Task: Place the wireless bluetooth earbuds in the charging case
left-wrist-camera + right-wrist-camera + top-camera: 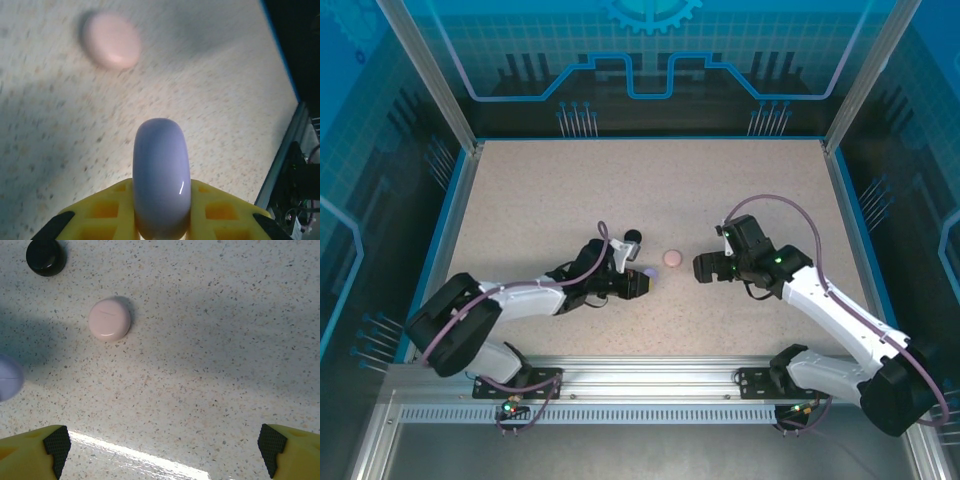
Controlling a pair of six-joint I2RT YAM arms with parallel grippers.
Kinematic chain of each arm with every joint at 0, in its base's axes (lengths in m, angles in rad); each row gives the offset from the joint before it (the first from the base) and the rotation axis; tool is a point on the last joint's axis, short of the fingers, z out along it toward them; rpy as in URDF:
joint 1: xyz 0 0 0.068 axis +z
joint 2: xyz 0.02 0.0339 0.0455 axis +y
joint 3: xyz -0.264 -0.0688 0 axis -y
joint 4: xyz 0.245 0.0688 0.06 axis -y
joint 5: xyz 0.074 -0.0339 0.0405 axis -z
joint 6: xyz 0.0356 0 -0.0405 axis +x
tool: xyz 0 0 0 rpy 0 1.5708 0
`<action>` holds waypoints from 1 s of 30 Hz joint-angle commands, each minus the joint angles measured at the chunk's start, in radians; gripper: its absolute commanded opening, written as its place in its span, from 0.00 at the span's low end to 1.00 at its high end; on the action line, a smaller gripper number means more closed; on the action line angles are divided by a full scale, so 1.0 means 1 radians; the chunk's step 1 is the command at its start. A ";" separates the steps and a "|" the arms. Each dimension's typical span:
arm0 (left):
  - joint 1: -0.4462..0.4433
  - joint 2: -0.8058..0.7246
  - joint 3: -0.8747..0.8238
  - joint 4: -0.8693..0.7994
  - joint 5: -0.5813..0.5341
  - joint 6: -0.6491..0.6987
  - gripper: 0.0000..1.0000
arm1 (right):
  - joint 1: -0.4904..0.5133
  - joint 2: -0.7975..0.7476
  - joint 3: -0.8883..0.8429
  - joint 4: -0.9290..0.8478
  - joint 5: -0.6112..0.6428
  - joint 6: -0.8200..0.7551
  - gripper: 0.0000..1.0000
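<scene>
My left gripper [642,282] is shut on a closed purple round case [161,175], held on edge between its yellow fingers [100,210]. The purple case [649,273] hangs just left of a closed pale pink case [672,257] that lies flat on the table. In the left wrist view the pink case [112,40] lies ahead, blurred. A closed black case [633,238] sits behind the left gripper. My right gripper [701,266] is open and empty, right of the pink case [109,319]. The earbuds are out of view.
The speckled beige table [620,180] has a blue rim and dark walls around it. A metal rail [650,375] runs along the near edge by the arm bases. In the right wrist view the black case [46,256] sits at top left and the purple case [7,376] at the left edge.
</scene>
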State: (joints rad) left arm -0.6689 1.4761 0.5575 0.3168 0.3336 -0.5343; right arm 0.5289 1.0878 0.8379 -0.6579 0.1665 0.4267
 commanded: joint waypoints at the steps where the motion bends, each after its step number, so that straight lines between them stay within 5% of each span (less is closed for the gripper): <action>1: -0.006 0.050 0.079 -0.172 -0.014 -0.076 0.00 | -0.012 -0.032 0.020 -0.014 0.038 0.013 1.00; 10: -0.006 0.148 0.111 -0.199 -0.023 -0.090 0.07 | -0.018 -0.057 0.013 -0.028 0.045 0.011 1.00; 19: -0.006 0.103 0.126 -0.294 -0.119 -0.043 0.49 | -0.032 -0.074 0.017 -0.039 0.056 -0.007 1.00; 30: 0.062 -0.244 0.154 -0.508 -0.443 0.168 0.90 | -0.126 -0.128 -0.015 0.015 0.102 -0.097 1.00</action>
State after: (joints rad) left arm -0.6476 1.3212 0.6849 -0.1120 0.0334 -0.4534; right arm 0.4385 0.9844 0.8360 -0.6689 0.2295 0.3740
